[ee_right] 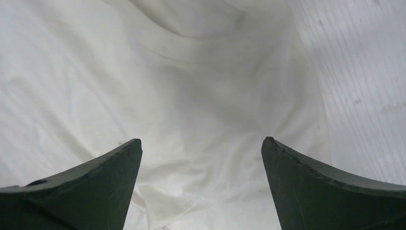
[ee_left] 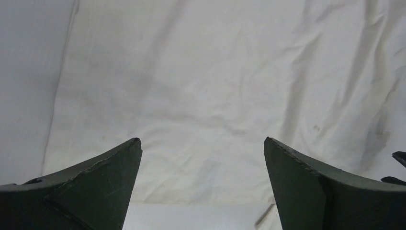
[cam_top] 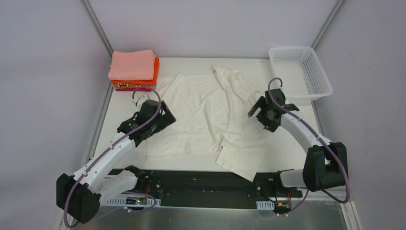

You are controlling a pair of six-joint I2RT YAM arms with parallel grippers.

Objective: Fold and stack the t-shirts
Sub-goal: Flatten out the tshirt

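A cream-white t-shirt (cam_top: 210, 115) lies spread and wrinkled across the middle of the table, its right side folded over and one corner hanging off the near edge. It fills the left wrist view (ee_left: 201, 81) and the right wrist view (ee_right: 143, 81). My left gripper (cam_top: 165, 116) is open and empty over the shirt's left edge. My right gripper (cam_top: 256, 114) is open and empty over the shirt's right edge. A folded stack sits at the back left: a salmon-pink shirt (cam_top: 131, 64) on a bright orange one (cam_top: 154, 75), with a magenta one (cam_top: 127, 89) at the bottom.
A white plastic lattice basket (cam_top: 300, 72) stands at the back right corner. Grey walls close in the table on the left, right and back. The arm bases and a black rail (cam_top: 201, 184) sit along the near edge.
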